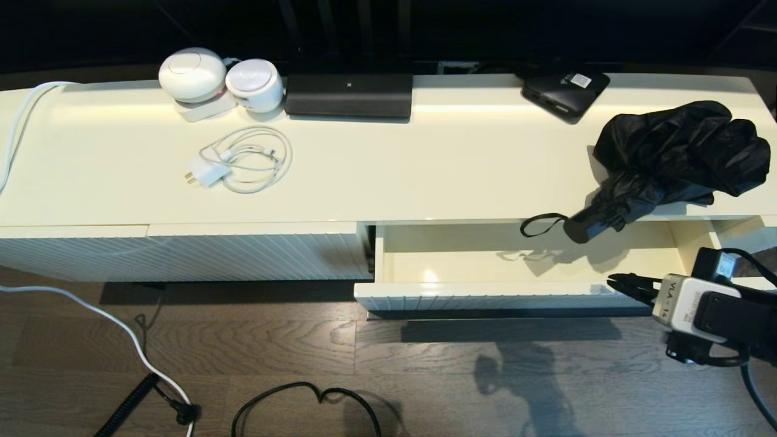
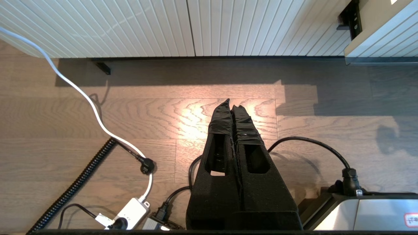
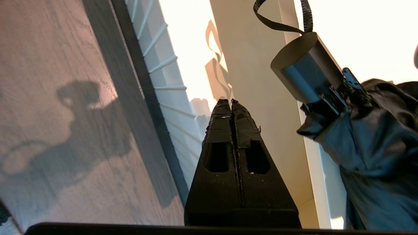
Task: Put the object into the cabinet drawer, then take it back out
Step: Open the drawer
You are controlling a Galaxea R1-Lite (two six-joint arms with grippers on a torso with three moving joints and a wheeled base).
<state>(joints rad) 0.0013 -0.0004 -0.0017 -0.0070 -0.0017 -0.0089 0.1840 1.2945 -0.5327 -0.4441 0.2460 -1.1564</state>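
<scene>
The black folding umbrella (image 1: 674,152) lies on the cabinet top at the right, its stubby handle (image 1: 581,226) and wrist loop (image 1: 537,224) sticking out over the open drawer. The cream-white drawer (image 1: 485,296) is pulled out, with nothing inside it. My right gripper (image 1: 613,282) is shut and hovers at the drawer's front right corner, below the handle and apart from it. In the right wrist view the gripper (image 3: 230,101) points over the drawer front, with the umbrella handle (image 3: 303,65) beside it. My left gripper (image 2: 232,103) is shut and parked over the floor.
On the cabinet top (image 1: 425,158) are two white round devices (image 1: 218,77), a coiled white charger cable (image 1: 243,159), a black flat unit (image 1: 349,94) and a small black box with a white label (image 1: 564,88). Cables (image 1: 303,400) lie on the wood floor.
</scene>
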